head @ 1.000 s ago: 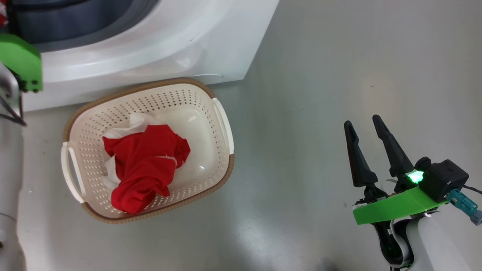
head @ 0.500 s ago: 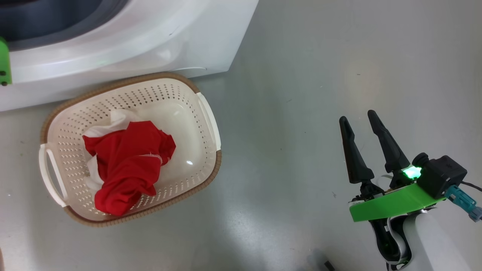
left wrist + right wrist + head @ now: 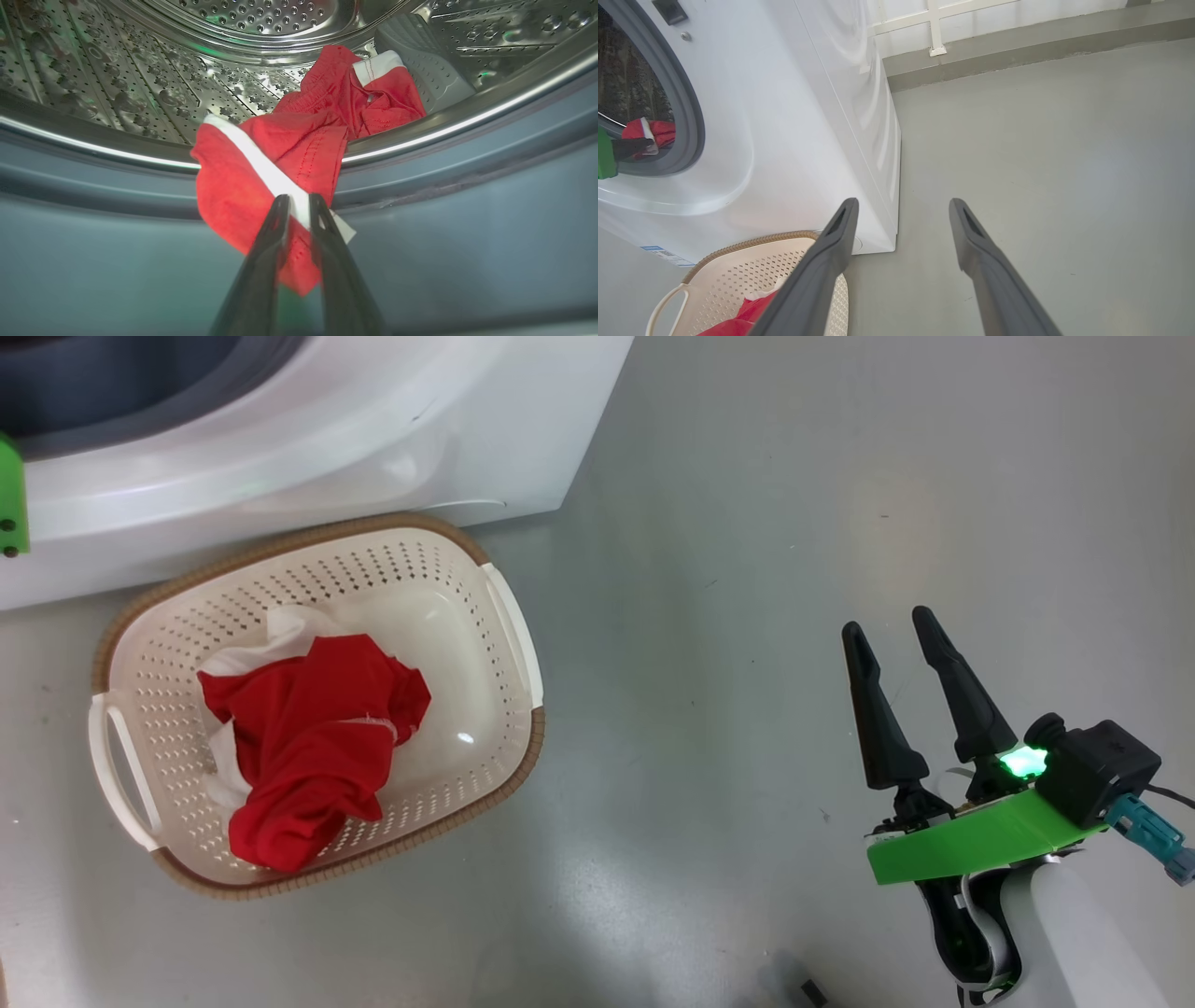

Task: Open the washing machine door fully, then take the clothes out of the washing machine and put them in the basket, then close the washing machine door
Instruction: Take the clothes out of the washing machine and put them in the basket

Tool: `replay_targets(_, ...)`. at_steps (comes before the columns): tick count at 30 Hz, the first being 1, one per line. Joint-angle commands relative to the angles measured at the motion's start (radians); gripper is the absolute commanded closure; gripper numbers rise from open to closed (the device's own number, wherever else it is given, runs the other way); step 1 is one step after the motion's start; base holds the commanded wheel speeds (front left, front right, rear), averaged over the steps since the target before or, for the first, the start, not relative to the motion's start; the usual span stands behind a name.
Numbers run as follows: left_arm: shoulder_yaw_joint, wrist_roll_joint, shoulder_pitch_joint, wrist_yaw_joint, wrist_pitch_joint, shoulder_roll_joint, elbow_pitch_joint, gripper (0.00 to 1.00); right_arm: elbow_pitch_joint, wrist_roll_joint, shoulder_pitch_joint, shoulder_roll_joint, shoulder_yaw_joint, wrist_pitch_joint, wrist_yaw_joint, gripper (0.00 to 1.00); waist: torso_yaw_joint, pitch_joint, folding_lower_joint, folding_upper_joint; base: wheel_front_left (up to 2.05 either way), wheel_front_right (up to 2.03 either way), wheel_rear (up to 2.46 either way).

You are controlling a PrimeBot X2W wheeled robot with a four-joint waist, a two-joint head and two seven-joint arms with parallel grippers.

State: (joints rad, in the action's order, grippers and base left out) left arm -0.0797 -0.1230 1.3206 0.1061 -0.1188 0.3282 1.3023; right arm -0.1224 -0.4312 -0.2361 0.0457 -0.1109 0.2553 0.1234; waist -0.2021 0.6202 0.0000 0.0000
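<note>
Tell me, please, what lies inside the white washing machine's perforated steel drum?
A red fabric garment with white trim, its edge pinched by the left gripper. Anything beneath the fabric is hidden.

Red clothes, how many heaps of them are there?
2. Some clothes lie in the basket; a second heap hangs at the mouth of the washing machine, pinched by the left end effector. More may hide inside.

The left pincer (image 3: 299,203) sticks up from 6 o'clock. Its two dark fingers (image 3: 259,270) are almost together and pinch the white strip on the red clothes (image 3: 275,149). The clothes hang over the shiny edge of the drum (image 3: 140,74) onto the grey rubber ring (image 3: 467,158). More red cloth lies inside, toward 1 o'clock.
</note>
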Motion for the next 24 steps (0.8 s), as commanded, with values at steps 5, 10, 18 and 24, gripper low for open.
replay_targets(5, -0.006, 0.007, 0.0, 0.016, 0.003, 0.053, -0.014, 1.0, 0.024, -0.008, -0.005, 0.005, -0.018, 0.006, 0.007, 0.0, 0.003, -0.002, 0.0, 0.0, 0.0, 0.0, 0.0)
replay_targets(10, -0.008, 0.02, -0.001, 0.013, -0.01, 0.052, -0.013, 1.0, 0.024, -0.007, -0.008, 0.005, -0.015, 0.006, 0.007, 0.0, 0.005, -0.004, 0.0, 0.0, 0.0, 0.0, 0.0)
replay_targets(18, 0.031, 0.09, -0.012, -0.02, -0.092, 0.029, -0.015, 1.0, 0.021, 0.0, -0.005, 0.005, -0.006, 0.006, 0.007, 0.0, 0.016, -0.013, 0.0, 0.0, 0.0, 0.0, 0.0)
replay_targets(24, 0.083, 0.175, -0.06, -0.088, -0.14, -0.013, -0.082, 1.0, 0.023, 0.012, -0.004, 0.005, 0.002, 0.006, 0.007, 0.0, 0.038, -0.024, 0.0, 0.0, 0.0, 0.0, 0.0)
